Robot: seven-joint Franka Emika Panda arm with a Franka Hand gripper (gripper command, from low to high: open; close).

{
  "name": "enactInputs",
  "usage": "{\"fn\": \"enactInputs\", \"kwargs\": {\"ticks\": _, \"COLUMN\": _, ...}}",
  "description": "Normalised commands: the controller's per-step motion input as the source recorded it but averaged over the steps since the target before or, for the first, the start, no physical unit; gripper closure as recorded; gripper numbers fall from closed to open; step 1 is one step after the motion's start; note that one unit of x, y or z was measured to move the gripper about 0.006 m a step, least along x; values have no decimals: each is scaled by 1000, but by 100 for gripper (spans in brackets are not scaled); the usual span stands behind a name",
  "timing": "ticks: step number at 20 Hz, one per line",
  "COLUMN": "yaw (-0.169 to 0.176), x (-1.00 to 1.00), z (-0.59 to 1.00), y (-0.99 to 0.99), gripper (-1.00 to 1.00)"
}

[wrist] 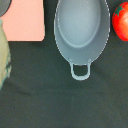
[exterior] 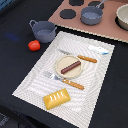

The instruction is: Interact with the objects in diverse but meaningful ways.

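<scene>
On the dark bench point(exterior: 15, 30) lies a striped placemat point(exterior: 35, 77), the grey pot point(wrist: 81, 31) near the tomato point(wrist: 120, 20) holds nothing, and the fingers are wide open.

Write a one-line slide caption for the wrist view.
Wrist camera looks straight down on an empty grey handled pot on dark cloth, a round red tomato beside it.

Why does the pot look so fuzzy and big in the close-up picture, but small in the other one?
In the wrist view the camera hangs right above the grey pot, so it looks big; its edges are soft and the tomato is cut off at the border. In the exterior view the same pot sits far off, small and grainy; the light is even, with faint shadows and no glare.
</scene>
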Motion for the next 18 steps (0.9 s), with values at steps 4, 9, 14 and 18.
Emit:
{"fn": "enactInputs", "kwargs": {"ticks": 4, "yaw": 0, "x": 122, "z": -80, "y": -43, "gripper": -100}}
{"fn": "enactInputs", "kwargs": {"ticks": 9, "yaw": 0, "x": 198, "z": -221, "y": -163, "gripper": -100}}
{"fn": "enactInputs", "kwargs": {"ticks": 14, "yaw": 5, "x": 287, "z": -254, "y": -349, "gripper": -100}}
{"fn": "enactInputs", "kwargs": {"ticks": 18, "yaw": 0, "x": 273, "z": -316, "y": -501, "gripper": -100}}
